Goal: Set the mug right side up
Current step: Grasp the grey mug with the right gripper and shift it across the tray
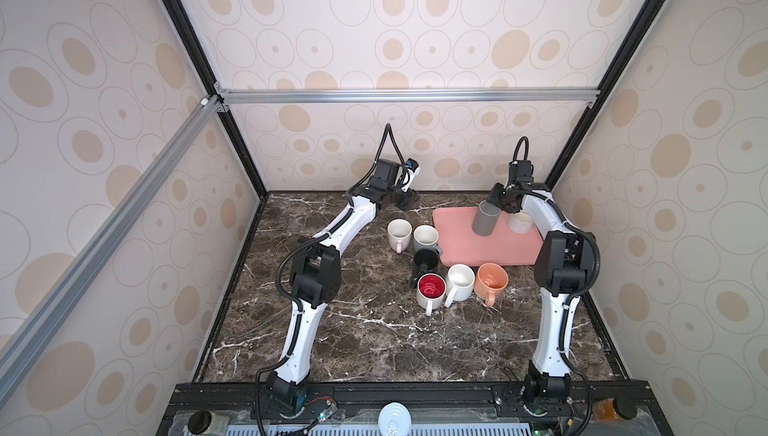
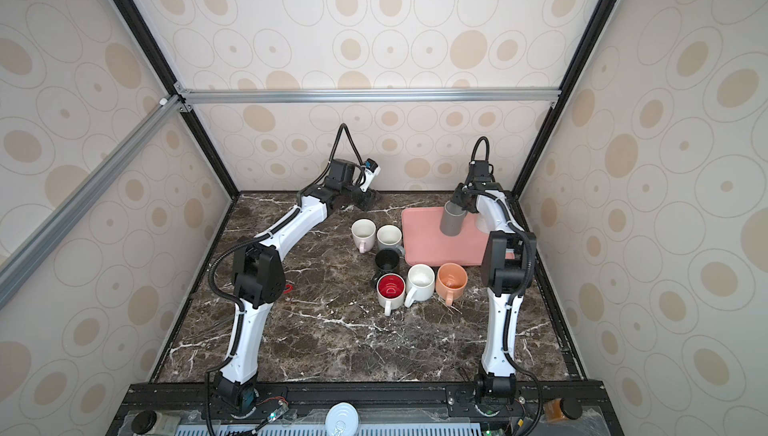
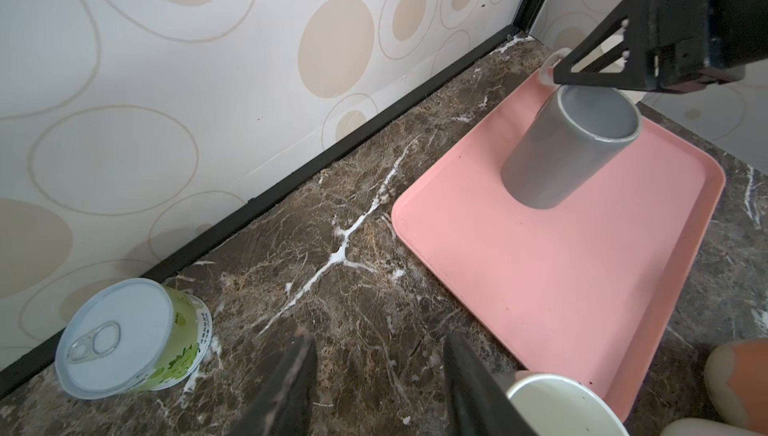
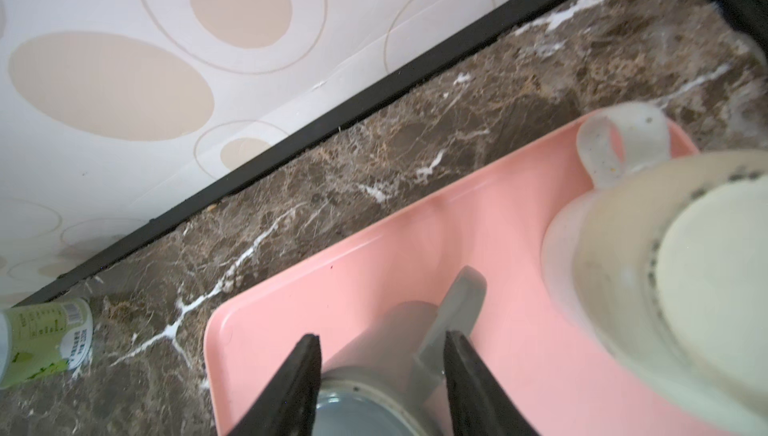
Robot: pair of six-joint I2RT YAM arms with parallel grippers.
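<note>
Marble table [image 1: 374, 330] sitting inside spotted walls [image 1: 415, 31]. Counting one tray [image 1: 465, 247], one can [image 3: 124, 338], eight mugs [image 1: 460, 282]. Grey mug [image 1: 485, 220] standing inverted on tray, 1 o'clock; right gripper [image 4: 381, 335] straddling it, grip unclear; left gripper [image 3: 378, 333] gaping empty.

Grey mug [image 1: 485, 220] stands inverted, flat base up, mouth down on far half of pink tray [image 1: 465, 247].

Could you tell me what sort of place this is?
Probably a robot test cell rather than a kitchen: an aluminium frame carries wallpapered panels around a marble-look tabletop, with a left arm and right arm mounted at its front edge.
</note>
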